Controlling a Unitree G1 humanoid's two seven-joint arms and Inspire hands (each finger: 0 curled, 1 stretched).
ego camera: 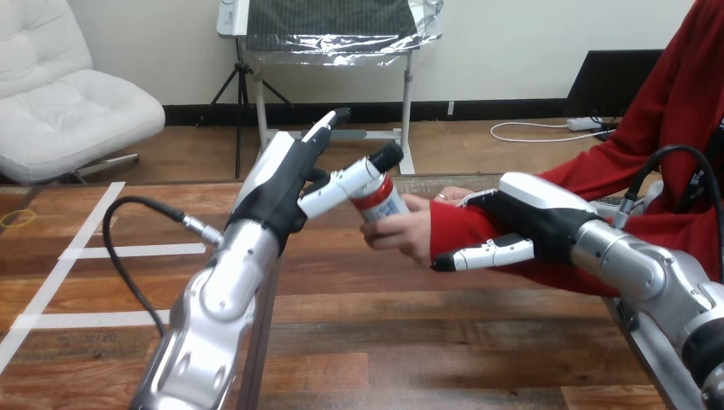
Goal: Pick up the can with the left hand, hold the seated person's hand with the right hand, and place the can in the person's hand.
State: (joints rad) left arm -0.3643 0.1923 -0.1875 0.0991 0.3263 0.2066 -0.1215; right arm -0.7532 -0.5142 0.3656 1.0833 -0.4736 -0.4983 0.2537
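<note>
Resting straight-fingered left hand [277, 196] against red-and-white cylindrical can [381, 203] in person's hand [410, 236]. Opening right hand [531, 213] round person's wrist [452, 231].

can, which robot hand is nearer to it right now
Left. The left hand touches the can near its top with straight fingers. The right hand is apart from it, round the person's wrist, the person's hand lying between.

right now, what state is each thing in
can, tilted, in the person's hand
person's hand, curled round the can
left hand, open, a straight finger on the can
right hand, half open round the person's wrist, thumb under it
</note>
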